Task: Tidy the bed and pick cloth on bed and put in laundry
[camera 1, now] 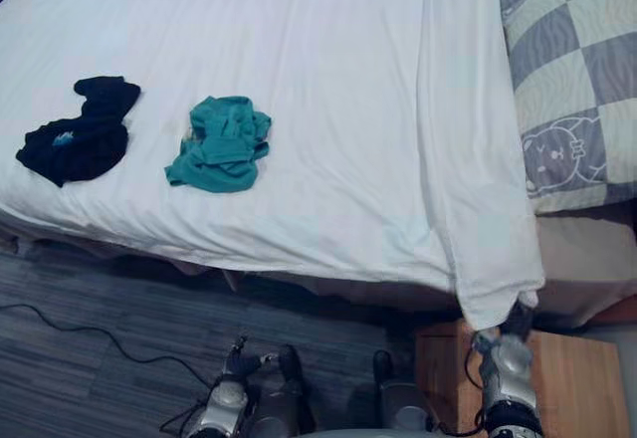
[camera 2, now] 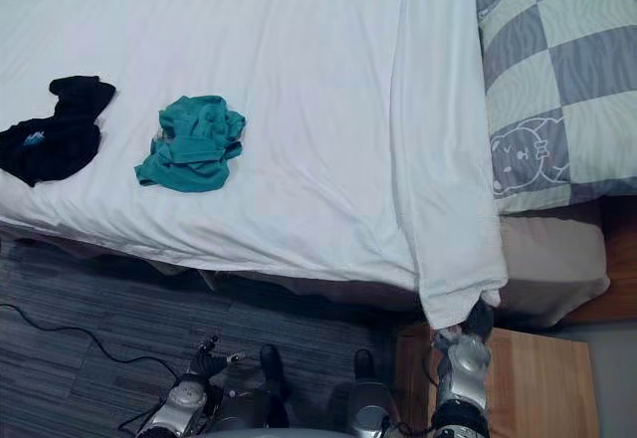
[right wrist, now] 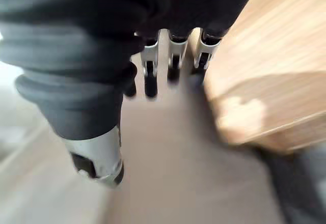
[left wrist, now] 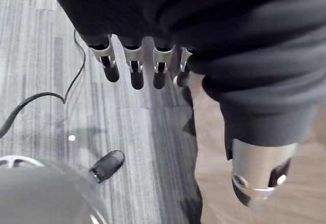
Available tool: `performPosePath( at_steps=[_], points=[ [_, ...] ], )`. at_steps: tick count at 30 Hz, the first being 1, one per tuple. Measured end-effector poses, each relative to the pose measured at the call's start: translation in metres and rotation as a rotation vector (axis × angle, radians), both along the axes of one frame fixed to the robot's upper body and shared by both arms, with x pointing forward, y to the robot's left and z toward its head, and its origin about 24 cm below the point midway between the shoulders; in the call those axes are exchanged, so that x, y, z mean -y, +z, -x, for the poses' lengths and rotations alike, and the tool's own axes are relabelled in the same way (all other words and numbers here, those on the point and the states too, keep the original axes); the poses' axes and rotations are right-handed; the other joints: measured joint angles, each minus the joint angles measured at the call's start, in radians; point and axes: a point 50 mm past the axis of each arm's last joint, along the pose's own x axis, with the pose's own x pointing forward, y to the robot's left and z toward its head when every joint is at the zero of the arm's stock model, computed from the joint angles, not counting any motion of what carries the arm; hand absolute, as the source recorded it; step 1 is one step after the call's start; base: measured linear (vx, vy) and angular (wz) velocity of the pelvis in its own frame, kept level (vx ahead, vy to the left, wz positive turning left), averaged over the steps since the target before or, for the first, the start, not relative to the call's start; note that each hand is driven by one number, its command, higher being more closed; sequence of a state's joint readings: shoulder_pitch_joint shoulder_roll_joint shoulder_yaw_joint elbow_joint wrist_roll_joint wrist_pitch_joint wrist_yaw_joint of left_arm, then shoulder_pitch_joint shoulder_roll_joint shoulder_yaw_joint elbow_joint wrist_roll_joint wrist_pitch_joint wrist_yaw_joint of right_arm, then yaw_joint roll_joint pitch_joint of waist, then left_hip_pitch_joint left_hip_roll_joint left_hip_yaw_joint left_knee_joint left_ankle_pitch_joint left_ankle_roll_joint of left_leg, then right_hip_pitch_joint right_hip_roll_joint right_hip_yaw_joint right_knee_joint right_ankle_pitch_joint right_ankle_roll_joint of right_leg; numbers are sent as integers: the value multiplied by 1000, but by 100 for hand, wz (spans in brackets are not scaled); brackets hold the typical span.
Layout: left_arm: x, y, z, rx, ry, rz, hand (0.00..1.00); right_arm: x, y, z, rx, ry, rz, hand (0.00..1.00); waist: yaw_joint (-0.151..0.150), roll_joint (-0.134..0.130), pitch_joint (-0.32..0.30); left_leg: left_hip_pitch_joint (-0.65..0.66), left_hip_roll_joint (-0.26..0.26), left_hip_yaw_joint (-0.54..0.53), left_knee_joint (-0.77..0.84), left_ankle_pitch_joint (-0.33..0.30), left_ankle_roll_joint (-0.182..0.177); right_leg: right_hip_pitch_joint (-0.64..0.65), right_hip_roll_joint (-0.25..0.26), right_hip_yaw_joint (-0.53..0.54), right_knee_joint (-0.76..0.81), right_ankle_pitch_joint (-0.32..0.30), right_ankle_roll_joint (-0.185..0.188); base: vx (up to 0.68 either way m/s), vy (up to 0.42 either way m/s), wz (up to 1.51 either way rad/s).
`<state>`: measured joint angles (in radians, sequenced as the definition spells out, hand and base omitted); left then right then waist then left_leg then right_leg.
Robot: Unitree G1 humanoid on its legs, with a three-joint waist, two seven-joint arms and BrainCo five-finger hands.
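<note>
Lying apart on the white bed sheet [camera 1: 328, 109], a crumpled teal cloth [camera 1: 221, 145] and a black cloth [camera 1: 80, 131] sit untouched, the left hand [left wrist: 134, 69] and right hand [right wrist: 150, 69] below the bed's edge loose-fingered and empty.

you've got open sheet [camera 1: 348, 109] all round the teal cloth [camera 1: 221, 144] and the black cloth [camera 1: 80, 129], which lie apart. right hand [camera 1: 513, 353] is hemmed in: the sheet's corner hangs just above it, wooden stand [camera 1: 582, 378] right beside. left hand [camera 1: 235, 370] hangs over bare floor [camera 1: 100, 289].
</note>
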<state>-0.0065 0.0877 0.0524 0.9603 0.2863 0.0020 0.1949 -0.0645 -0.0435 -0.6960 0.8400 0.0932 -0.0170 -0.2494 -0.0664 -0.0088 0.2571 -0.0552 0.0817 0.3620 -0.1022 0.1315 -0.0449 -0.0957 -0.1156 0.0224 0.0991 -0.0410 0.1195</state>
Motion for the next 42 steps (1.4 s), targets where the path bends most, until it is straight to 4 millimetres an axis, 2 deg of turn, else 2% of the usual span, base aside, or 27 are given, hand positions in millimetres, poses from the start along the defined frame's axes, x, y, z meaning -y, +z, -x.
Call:
performPosePath(
  at_steps=[1, 3, 5, 6, 8, 9, 12, 14, 15, 17, 18, 20, 22, 23, 24, 25, 27, 28, 29, 32, 33, 35, 36, 37, 41, 42],
  points=[
    [-1, -1, 2, -6, 6, 0, 0, 0, -7, 14, -37, -53, -35, 0, -2, 0, 0, 0, 0, 1, 0, 0, 0, 0, 1, 3, 0, 0, 0, 32, 0, -11],
    [-6, -1, 3, -6, 43, 0, 0, 8, -18, 55, -109, -234, -84, 0, -15, 1, -1, 5, 1, 3, 0, -1, -2, 1, 1, 5, 0, 0, 0, 27, -3, -7],
    [-8, 0, 4, -4, 56, -3, 0, 22, -12, 70, -103, -356, -49, 0, -29, 2, -1, 9, 2, 4, -1, -1, -2, 1, 1, 6, 2, 0, 0, -1, 3, -7],
    [-9, 0, 4, -4, 61, -3, 0, 34, -1, 70, -74, -399, 12, 100, -32, 3, -2, 9, 2, 5, -1, -2, -2, 0, 1, 7, 2, 0, 0, -15, 6, -5],
    [-9, 0, 5, -5, 66, -3, 0, 51, 20, 65, 0, -423, 109, 100, -32, 3, -3, 9, 4, 5, -1, -5, -7, 1, 1, 8, 3, 0, 0, -14, 7, 2],
    [-9, -1, 6, -16, 69, -5, 0, 66, 47, 56, 89, -438, 222, 100, -31, 1, -5, 5, 6, 4, -1, -10, -1, -1, -1, 8, 3, -1, -1, -31, 16, 4],
    [-8, -4, 14, -36, 70, -4, 0, 79, 98, 28, 237, -381, 432, 100, -29, -8, -14, -5, 6, 2, -1, -10, 0, -12, -1, 9, 4, 5, -3, -13, 6, 1],
    [-7, -5, 15, -42, 54, -9, 0, 77, 115, 10, 292, -324, 496, 100, -27, -16, -18, -7, 5, 1, -1, -9, 0, -12, -2, 9, 5, 11, 3, 0, 0, 0],
    [-8, -4, 14, -42, 39, -17, 0, 73, 126, -13, 334, -251, 522, 100, -24, -20, -21, -7, 4, 2, 0, -9, 0, -13, -3, 12, 7, 12, 2, 0, 0, 0],
    [-7, -4, 14, -39, 30, -14, 0, 66, 138, -36, 380, -170, 547, 100, -23, -20, -21, -9, 2, -1, 1, -9, 0, -19, -5, 13, 14, 13, 3, 0, 0, 0],
    [-5, -3, 11, -32, 5, -18, 0, 60, 152, -58, 433, -86, 582, 100, -16, -16, -17, -28, 0, -2, 6, -7, 2, -37, -6, 14, 28, 13, 3, 0, 0, 0],
    [-3, 0, 4, -10, -8, -16, 0, 56, 174, -78, 506, -18, 632, 100, -4, -10, -1, -44, 0, -7, 26, -7, 4, -55, -7, 13, 41, 12, 3, -2, -2, 14],
    [-2, 3, -4, 23, -12, -11, 0, 50, 204, -97, 609, 35, 697, 100, 4, 2, 37, -68, 2, -20, 56, -11, 9, -65, -9, 4, 58, 11, 1, 2, -3, 21],
    [-2, 6, -11, 50, -13, -7, 0, 43, 232, -113, 710, 67, 749, 100, 14, 15, 67, -92, 4, -30, 79, -13, 13, -84, -10, 2, 76, 10, 1, -71, -8, 12],
    [0, 9, -16, 66, -17, -5, 0, 39, 252, -123, 777, 87, 781, 100, 21, 30, 91, -106, 4, -32, 90, -14, 13, -96, -11, 1, 86, 9, 2, -89, -10, 10],
    [0, 9, -18, 73, -20, -5, 0, 37, 262, -128, 811, 98, 798, 100, 26, 39, 102, -117, 4, -34, 96, -14, 13, -108, -11, 0, 95, 8, 3, -85, -16, 16],
    [2, 12, -24, 100, -25, -1, 0, 25, 302, -147, 940, 134, 851, 100, 28, 80, 149, -166, 1, -46, 122, -14, 14, -156, -24, -6, 132, 3, 5, -67, -6, 16],
    [2, 13, -25, 106, -25, -6, 0, 22, 310, -151, 962, 147, 861, 100, 28, 89, 160, -177, 0, -46, 128, -15, 16, -170, -26, -5, 144, 1, 7, -69, -13, 8],
    [1, 13, -25, 105, -20, -11, 0, 13, 326, -164, 998, 189, 879, 100, 29, 108, 183, -214, -4, -45, 151, -17, 18, -217, -27, 2, 180, -10, 11, -61, -22, 5],
    [0, 11, -23, 93, -21, -12, 0, 7, 328, -177, 981, 226, 870, 100, 32, 121, 189, -267, -3, -43, 183, -22, 26, -274, -30, 9, 216, -17, 11, -21, -16, 2],
    [1, 12, -26, 92, -33, -13, 0, 6, 322, -185, 944, 251, 859, 100, 38, 132, 196, -305, 0, -43, 212, -27, 33, -309, -32, 11, 239, -22, 12, -3, -14, 4],
    [3, 13, -32, 104, -33, -14, 0, 5, 311, -191, 890, 274, 842, 100, 47, 142, 203, -336, 4, -42, 245, -36, 44, -340, -33, 16, 267, -30, 13, 0, 0, 0],
    [5, 15, -37, 118, -28, -11, 0, 5, 298, -195, 845, 293, 825, 100, 56, 149, 207, -357, 7, -39, 277, -44, 54, -362, -35, 21, 294, -41, 13, 0, 0, 0],
    [6, 16, -39, 123, -26, -9, 0, 4, 295, -196, 848, 300, 829, 100, 55, 152, 209, -365, 8, -39, 294, -53, 55, -368, -36, 24, 306, -46, 13, 19, -20, -4],
    [7, 19, -45, 142, -14, -18, 0, 1, 275, -194, 818, 315, 792, 100, 54, 148, 212, -372, 33, -30, 382, -111, 46, -358, -33, 32, 333, -67, 15, 8, -19, -14],
    [6, 21, -49, 155, 0, -16, 0, 0, 261, -191, 804, 318, 766, 100, 53, 140, 214, -369, 48, -28, 411, -131, 45, -345, -27, 31, 337, -72, 13, -3, -38, -13]
  ],
)
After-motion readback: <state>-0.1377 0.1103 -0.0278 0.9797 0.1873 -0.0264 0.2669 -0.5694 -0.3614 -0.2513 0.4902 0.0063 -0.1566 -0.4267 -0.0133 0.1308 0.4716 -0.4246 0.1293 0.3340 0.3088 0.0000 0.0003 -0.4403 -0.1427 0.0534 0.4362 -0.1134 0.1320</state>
